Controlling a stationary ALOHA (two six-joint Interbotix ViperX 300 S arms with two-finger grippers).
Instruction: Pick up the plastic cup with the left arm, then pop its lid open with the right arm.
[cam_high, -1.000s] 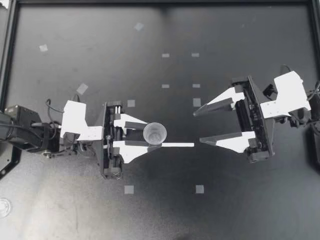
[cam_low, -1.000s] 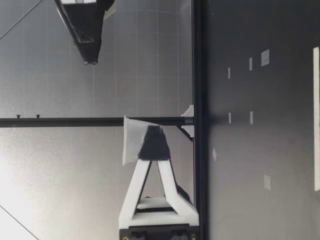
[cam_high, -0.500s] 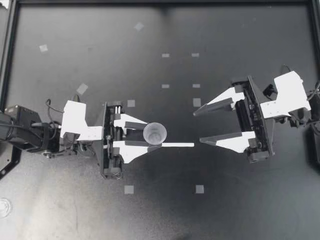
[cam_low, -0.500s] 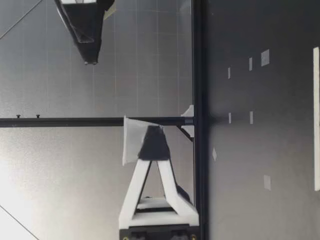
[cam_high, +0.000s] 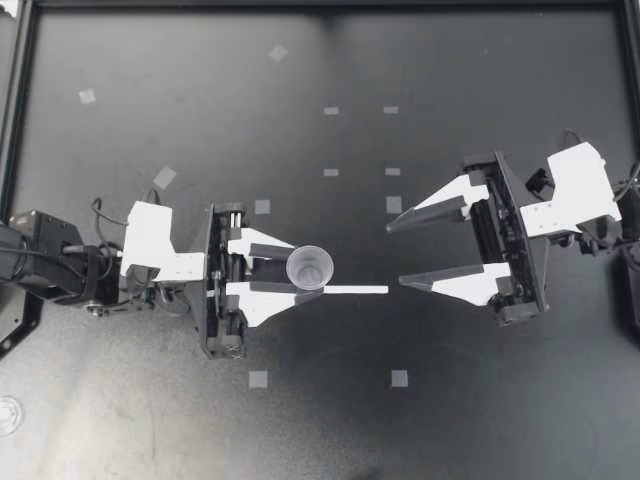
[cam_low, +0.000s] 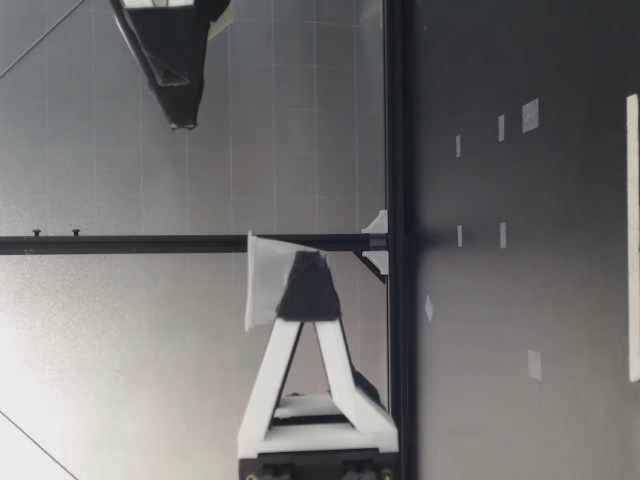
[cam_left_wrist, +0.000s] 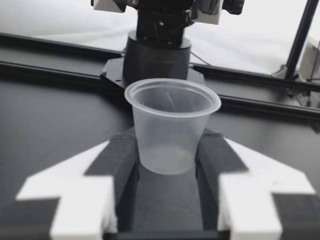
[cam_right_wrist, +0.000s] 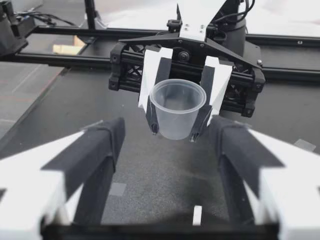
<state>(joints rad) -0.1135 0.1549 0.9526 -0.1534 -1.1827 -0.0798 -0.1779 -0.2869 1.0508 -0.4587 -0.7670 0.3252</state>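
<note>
Left gripper (cam_high: 306, 272) grips cup (cam_high: 310, 267) aloft, central over table (cam_high: 450, 420).

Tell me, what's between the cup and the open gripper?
In the top view, nothing hangs between cup and right gripper; below that gap lie the dark table and a thin white strip.

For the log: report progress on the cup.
Done: cup gripped upright by left tool, held clear of the table. In hand: right tool open, facing it, apart. Left: probably closing that gap; cup not yet between right tool's fingers.
</note>
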